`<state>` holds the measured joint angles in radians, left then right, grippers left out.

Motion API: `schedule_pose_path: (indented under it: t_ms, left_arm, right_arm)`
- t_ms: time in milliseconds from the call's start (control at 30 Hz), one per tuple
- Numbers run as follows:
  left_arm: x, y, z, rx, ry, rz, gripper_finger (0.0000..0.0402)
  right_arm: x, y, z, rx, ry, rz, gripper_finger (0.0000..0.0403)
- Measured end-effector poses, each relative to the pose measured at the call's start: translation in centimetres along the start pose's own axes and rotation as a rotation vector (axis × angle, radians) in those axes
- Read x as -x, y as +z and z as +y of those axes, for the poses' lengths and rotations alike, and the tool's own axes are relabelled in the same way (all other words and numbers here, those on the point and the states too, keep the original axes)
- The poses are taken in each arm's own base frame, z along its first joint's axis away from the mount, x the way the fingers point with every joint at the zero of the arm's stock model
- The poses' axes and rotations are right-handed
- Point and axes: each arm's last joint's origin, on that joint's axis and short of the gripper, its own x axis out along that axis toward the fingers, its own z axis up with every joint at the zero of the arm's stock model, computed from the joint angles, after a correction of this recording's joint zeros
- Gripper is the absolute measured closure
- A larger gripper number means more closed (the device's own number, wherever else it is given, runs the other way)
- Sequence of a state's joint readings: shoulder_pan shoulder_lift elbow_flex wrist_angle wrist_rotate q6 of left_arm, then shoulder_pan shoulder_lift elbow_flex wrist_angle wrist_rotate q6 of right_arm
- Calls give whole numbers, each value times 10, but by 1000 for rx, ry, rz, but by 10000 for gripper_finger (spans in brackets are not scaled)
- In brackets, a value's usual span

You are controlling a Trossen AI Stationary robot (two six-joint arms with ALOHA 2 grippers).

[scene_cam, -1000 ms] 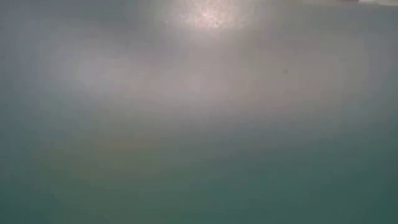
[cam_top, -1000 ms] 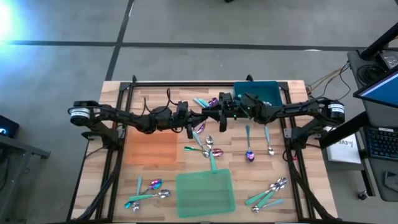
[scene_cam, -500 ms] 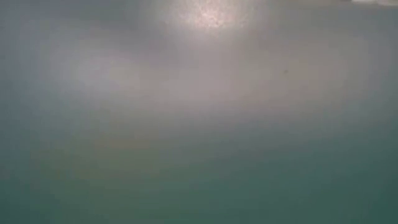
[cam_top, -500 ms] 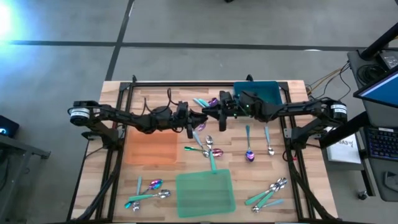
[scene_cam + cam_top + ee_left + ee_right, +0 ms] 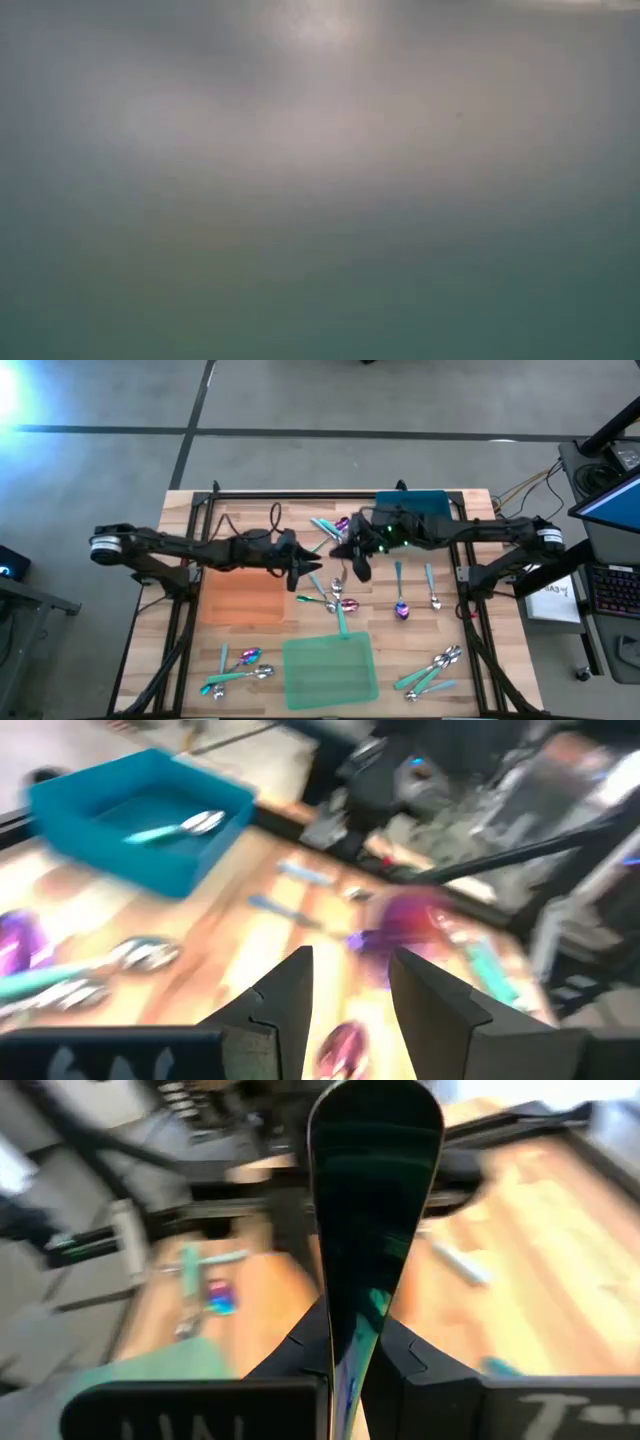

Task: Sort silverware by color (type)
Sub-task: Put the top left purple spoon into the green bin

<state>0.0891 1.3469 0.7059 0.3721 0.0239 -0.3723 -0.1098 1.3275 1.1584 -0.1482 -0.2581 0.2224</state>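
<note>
While the left gripper (image 5: 305, 573) stands spread near the frame centre, it holds nothing. Beside it, the right gripper (image 5: 357, 567) pinches a spoon (image 5: 372, 1200).

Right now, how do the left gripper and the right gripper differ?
The left gripper stands open with nothing between its fingers; the right gripper is shut on a spoon, whose dark shiny handle sticks up past its fingers. In the high view the left gripper is near the orange mat; the right gripper is nearer the teal bin. Both are dark two-finger grippers near the table's middle.
</note>
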Motion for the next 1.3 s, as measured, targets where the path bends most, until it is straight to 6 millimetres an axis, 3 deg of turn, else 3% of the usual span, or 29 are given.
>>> schedule_pose_path:
  t_ms: [133, 333, 567, 767, 967, 1100, 1300]
  left_arm:
    - [16, -2, 3, -24, 133, 77, 284]
    - [35, -1, 5, -62, 235, 139, 284]
    - [49, -6, 7, -66, 274, 227, 284]
    - [53, -10, 8, -44, 298, 280, 284]
    - [54, -13, 10, -45, 310, 313, 284]
    - [54, -14, 10, -45, 314, 323, 284]
    - [59, -17, 9, -12, 281, 383, 284]
  right_arm:
    - [-7, -10, 36, 31, 97, 35, 388]
    - [-18, -36, 85, 69, 66, 55, 388]
    - [-39, -72, 121, 21, 41, 53, 388]
    - [-72, -103, 135, -15, 61, 122, 388]
    - [-96, -113, 143, -24, 104, 157, 388]
    - [-101, -113, 147, -27, 164, 192, 383]
    - [-94, -105, 149, -28, 172, 238, 333]
